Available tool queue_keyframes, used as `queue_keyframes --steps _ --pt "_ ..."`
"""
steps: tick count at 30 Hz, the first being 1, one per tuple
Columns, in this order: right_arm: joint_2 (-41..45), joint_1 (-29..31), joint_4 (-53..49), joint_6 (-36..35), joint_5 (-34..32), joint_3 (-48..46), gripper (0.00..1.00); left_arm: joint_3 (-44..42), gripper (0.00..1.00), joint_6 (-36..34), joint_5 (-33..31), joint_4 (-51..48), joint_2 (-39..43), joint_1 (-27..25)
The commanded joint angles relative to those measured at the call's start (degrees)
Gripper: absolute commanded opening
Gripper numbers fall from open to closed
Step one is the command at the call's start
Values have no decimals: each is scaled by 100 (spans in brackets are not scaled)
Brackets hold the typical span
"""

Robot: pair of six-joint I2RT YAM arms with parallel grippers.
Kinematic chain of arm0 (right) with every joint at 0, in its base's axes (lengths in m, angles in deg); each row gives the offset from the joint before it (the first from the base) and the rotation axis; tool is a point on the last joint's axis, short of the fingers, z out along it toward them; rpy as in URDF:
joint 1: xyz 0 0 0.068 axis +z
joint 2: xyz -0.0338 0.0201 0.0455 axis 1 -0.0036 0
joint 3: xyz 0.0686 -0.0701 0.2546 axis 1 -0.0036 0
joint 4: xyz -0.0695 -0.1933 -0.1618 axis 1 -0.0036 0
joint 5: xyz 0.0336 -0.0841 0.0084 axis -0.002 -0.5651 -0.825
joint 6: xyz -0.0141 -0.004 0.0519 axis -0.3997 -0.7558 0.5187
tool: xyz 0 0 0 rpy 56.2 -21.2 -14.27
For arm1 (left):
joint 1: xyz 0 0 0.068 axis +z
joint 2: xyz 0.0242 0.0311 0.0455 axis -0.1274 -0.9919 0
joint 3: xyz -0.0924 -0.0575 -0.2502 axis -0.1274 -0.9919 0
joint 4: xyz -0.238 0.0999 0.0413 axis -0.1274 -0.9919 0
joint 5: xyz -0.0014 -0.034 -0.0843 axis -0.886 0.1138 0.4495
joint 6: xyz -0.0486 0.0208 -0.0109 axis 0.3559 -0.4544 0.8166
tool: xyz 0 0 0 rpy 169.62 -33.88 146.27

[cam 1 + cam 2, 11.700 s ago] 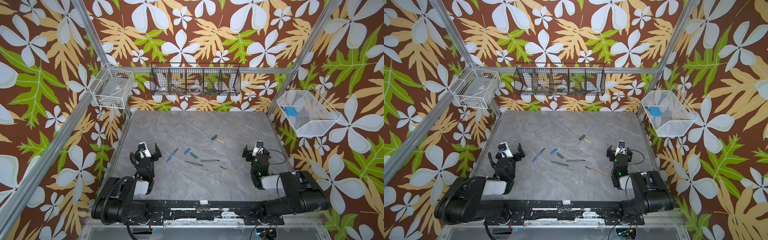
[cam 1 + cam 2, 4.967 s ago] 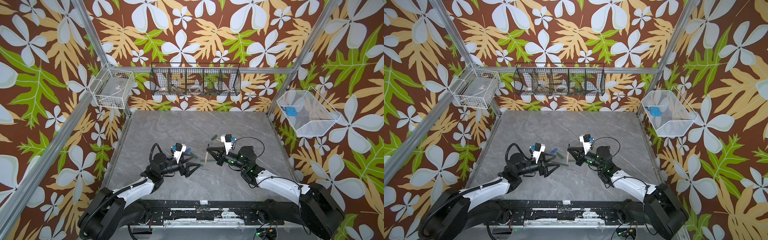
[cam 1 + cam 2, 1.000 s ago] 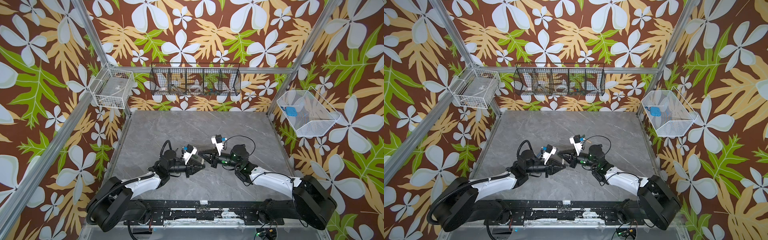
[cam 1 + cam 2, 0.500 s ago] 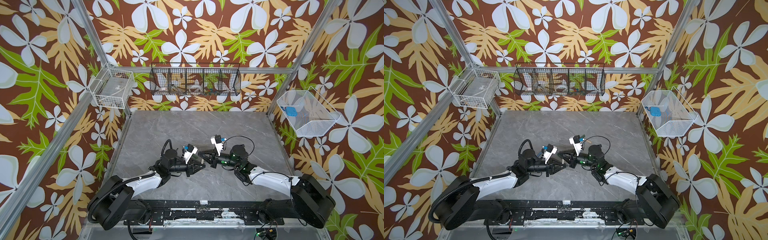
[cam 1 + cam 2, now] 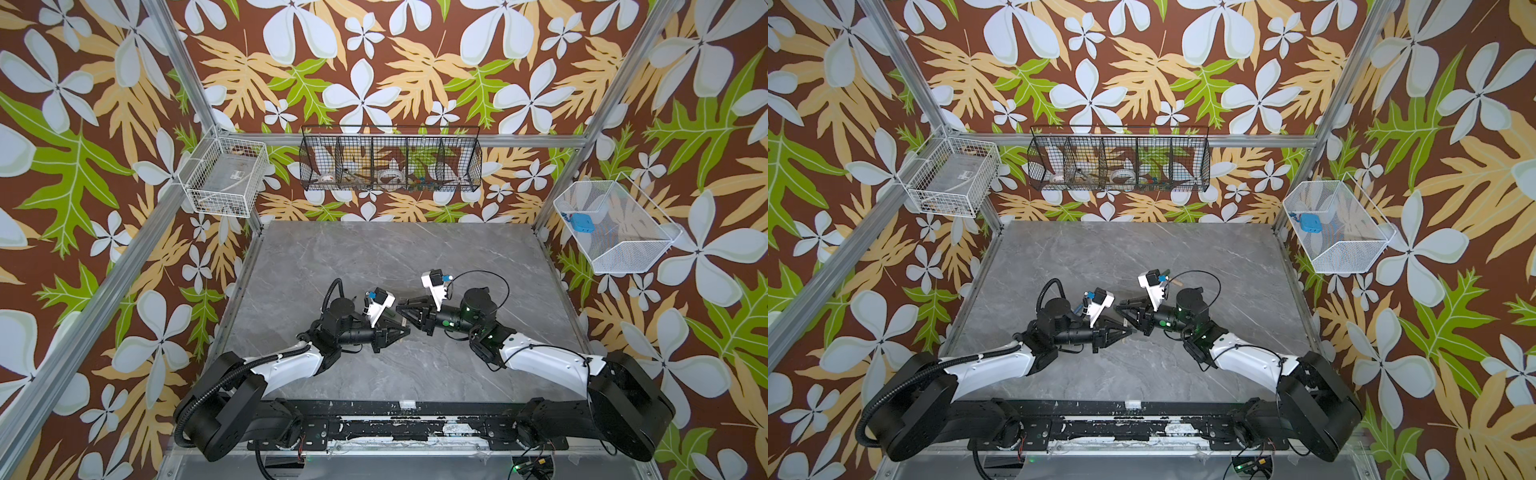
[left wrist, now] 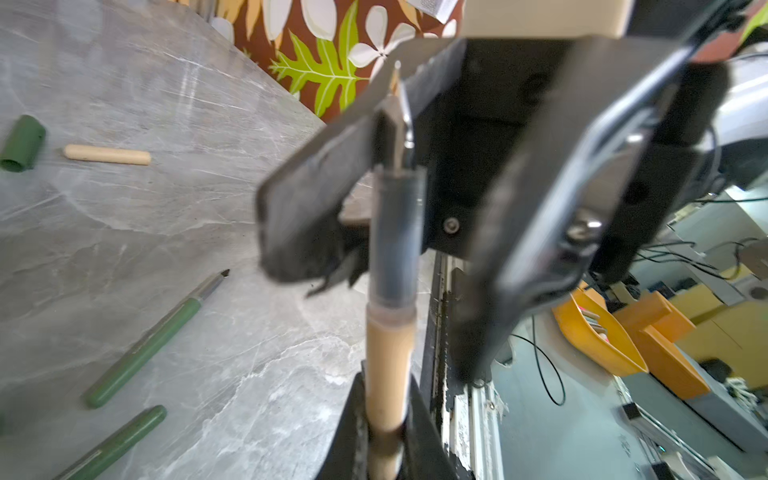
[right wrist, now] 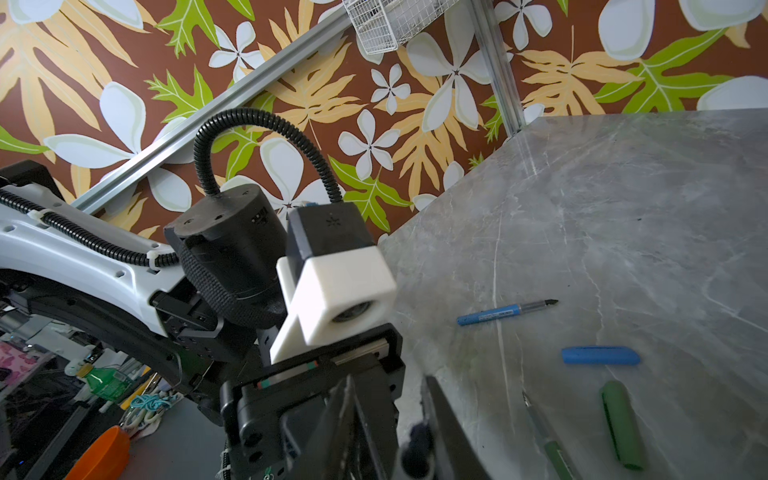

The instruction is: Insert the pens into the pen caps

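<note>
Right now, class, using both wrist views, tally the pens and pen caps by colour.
Blue pen: 1
Blue cap: 1
Green pens: 2
Green caps: 2
Tan pen: 1
Tan cap: 1
Total: 8

Closed left end effector [image 5: 406, 330] faces parted right end effector [image 5: 401, 306], tip-to-tip.

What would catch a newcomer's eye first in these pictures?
First the loud wallpaper of leaves and white flowers on every wall. Then, in the middle of the grey table, the left gripper and the right gripper face each other tip to tip. The left one is shut on a tan pen, aimed between the other's open jaws.
</note>
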Motion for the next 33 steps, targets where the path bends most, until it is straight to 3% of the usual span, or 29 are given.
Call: queue_keyframes --steps 1,4,7,12,17,22,33 --pt "295 1 -1490 -686 -862 499 39 73 0 -274 -538 -352 87 7" --pt "503 -48 -3059 -1239 -1789 1231 45 121 0 -409 -788 -591 91 7" --pt "401 -476 -4134 -1458 -2400 1921 52 137 0 -420 -827 -615 56 7" --pt "-327 -1676 -4944 -1846 -1865 2601 60 132 0 -458 -861 -611 58 7" --pt "-1935 -1953 -6066 -2665 -2354 3712 62 114 0 -573 -875 -683 112 7" --pt "-3150 -1989 -6464 -3020 -2449 4535 62 132 0 -645 -906 -803 156 7" --pt "-4366 -2085 -6736 -3246 -2279 5318 66 166 0 -694 -906 -913 191 7"
